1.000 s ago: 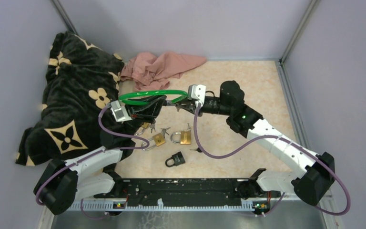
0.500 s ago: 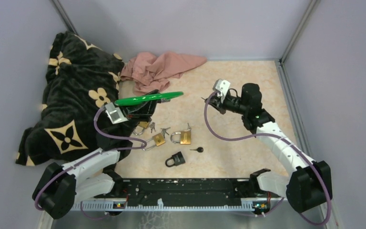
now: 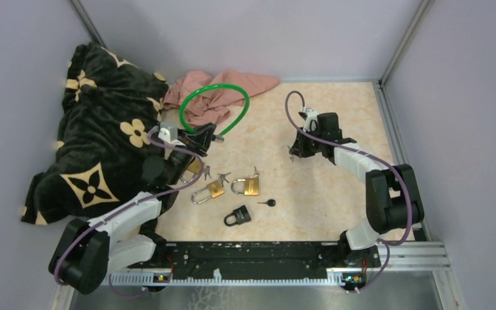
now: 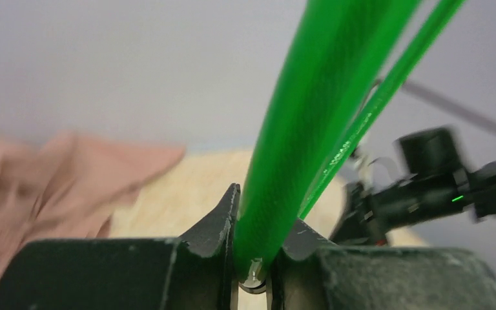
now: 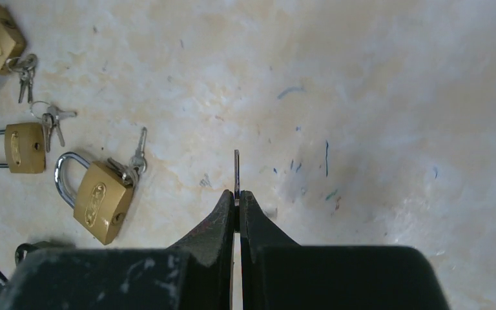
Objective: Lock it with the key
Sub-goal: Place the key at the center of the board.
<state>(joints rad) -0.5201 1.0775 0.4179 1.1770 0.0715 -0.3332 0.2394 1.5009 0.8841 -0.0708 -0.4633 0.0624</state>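
cable lock (image 4: 310,129): green coated loop, held up at upper centre of the top view; judged light, springy and slick, so best gripped at the rigid end, not along the cable.
left gripper (image 4: 255,219): clamped on the cable at its metal fitting.
key (image 5: 236,169): thin, stiff, likely to pivot; blade pinched edge-on.
right gripper (image 5: 237,194): closed on the key, right of centre, well apart from the lock.
padlocks (image 5: 100,200): brass, left side of the right wrist view.

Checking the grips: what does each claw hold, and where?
Left claw: green cable lock, at the loop's base. Right claw: thin key, blade sticking out.
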